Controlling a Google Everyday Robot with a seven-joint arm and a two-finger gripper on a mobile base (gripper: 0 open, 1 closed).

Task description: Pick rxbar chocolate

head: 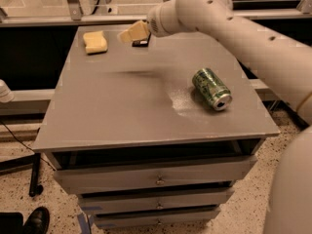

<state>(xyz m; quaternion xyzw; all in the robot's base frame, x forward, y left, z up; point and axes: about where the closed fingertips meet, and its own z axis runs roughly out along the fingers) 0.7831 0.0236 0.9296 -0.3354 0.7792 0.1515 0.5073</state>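
While the gripper (131,33) hangs at the bench's (122,111) far edge, partly hiding the dark rxbar chocolate (142,43), how wide it is cannot be told.

Gripper (131,33) by rxbar chocolate (142,43)
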